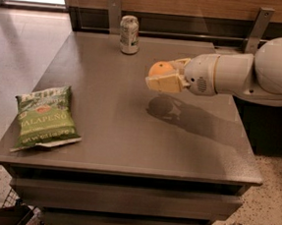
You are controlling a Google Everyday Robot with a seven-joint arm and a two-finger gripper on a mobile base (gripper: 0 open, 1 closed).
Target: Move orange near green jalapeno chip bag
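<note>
Down at the bottom left of the frame, closest to me, the green jalapeno chip bag [44, 117] lies flat on the grey table [128, 148], close to the front edge and the left side. It is big and crinkly. It does not need to go anywhere, so it just rests there.

Up and to the right, in the middle of the frame, the gripper [160, 74] is pinching the orange [159, 68] between its two pale fingers [164, 83]. One finger sits in front of the fruit, so only the top of the orange peeks out. The orange hangs in the air above the table and does not touch it. You can tell because a dark shadow [173, 110] lies on the table just below. I think it is held up high so it can be carried across without bumping or rolling.

The bag is well apart from it, off to the left, so the trip is not done yet. The white arm [243, 74] reaches in from the right side. Far back, in the upper middle, a drink can [129, 34] stands upright near the back edge, out of the way.
</note>
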